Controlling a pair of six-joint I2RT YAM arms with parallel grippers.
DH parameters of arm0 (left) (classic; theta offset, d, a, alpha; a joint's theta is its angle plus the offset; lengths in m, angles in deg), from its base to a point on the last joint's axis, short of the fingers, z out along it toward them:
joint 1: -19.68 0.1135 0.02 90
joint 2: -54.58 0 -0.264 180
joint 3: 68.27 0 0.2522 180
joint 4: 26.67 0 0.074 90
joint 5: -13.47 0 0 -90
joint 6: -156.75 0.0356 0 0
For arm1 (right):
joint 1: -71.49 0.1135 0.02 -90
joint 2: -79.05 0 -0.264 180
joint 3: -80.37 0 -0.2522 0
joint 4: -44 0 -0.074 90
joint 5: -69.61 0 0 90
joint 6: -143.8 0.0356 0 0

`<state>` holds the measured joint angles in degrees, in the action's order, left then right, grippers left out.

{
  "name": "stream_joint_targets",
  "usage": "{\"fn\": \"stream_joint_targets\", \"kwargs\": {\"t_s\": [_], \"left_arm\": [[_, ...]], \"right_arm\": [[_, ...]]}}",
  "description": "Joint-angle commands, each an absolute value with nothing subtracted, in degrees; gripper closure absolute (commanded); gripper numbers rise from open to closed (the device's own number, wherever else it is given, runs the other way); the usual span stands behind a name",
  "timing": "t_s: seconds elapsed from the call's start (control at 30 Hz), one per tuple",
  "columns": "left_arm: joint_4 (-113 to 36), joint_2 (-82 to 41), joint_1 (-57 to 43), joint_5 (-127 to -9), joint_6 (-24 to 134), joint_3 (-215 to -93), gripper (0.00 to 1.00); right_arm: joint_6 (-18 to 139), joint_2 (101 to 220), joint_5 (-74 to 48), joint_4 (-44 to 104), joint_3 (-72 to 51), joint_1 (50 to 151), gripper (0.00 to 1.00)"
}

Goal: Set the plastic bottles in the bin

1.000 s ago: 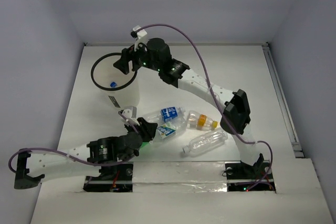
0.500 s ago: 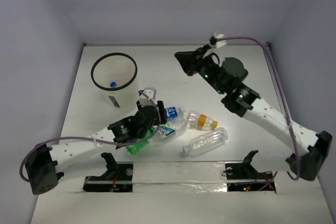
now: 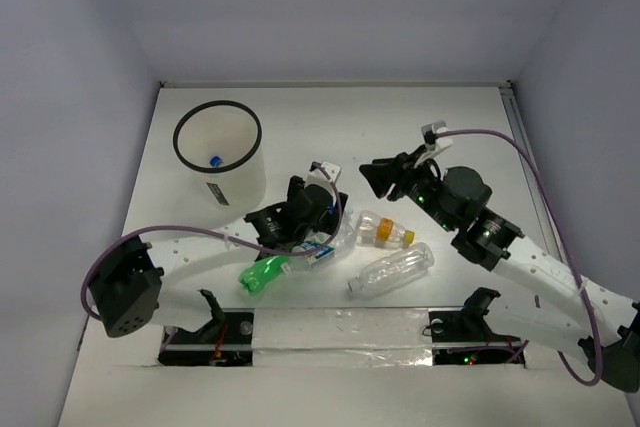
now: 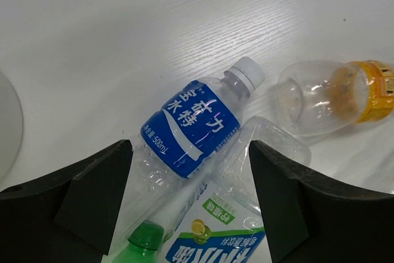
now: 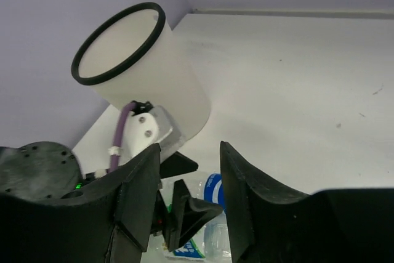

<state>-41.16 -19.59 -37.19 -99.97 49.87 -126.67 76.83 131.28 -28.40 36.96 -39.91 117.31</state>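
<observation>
The white bin (image 3: 238,185) with a black rim stands at the back left; something blue-capped lies inside it. Several plastic bottles lie mid-table. My left gripper (image 3: 330,209) is open and straddles the blue-label bottle (image 4: 191,124) without gripping it. A bottle with a green-and-blue label (image 4: 217,233) and a green bottle (image 3: 262,274) lie beside it. The orange-label bottle (image 3: 385,231) and a clear bottle (image 3: 393,269) lie to the right. My right gripper (image 3: 375,175) hangs open and empty above the table, behind the orange-label bottle and facing the bin (image 5: 144,75).
Walls close the table at the back and on both sides. The left arm's forearm (image 3: 190,252) stretches low across the table in front of the bin. The left gripper's camera mount (image 5: 144,130) shows in the right wrist view, close in front of my right fingers.
The right arm swung away from the bin, to the back right, then down toward the middle. The left arm reached forward over the bottles and its jaws widened. The green bottle now lies uncovered.
</observation>
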Motion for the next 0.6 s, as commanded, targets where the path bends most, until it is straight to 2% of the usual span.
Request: {"fn": "stream_joint_targets", "kwargs": {"t_s": [0.0, 0.1, 0.3, 0.57], "left_arm": [[-41.7, -21.4, -36.8, -99.9, 52.2, -129.4, 0.26], [-41.8, -22.9, -35.5, -99.7, 51.9, -129.7, 0.26], [-42.4, -26.4, -34.3, -100.1, 51.8, -130.7, 0.28], [-41.1, -30.4, -33.1, -99.2, 53.0, -131.8, 0.28]], "right_arm": [[78.1, 127.1, -28.9, 37.2, -41.4, 117.5, 0.51], [78.8, 125.3, -27.7, 36.5, -43.1, 117.5, 0.5], [78.5, 122.0, -27.2, 34.0, -44.4, 117.5, 0.38], [78.4, 121.0, -27.2, 33.1, -45.0, 117.5, 0.37]]}}
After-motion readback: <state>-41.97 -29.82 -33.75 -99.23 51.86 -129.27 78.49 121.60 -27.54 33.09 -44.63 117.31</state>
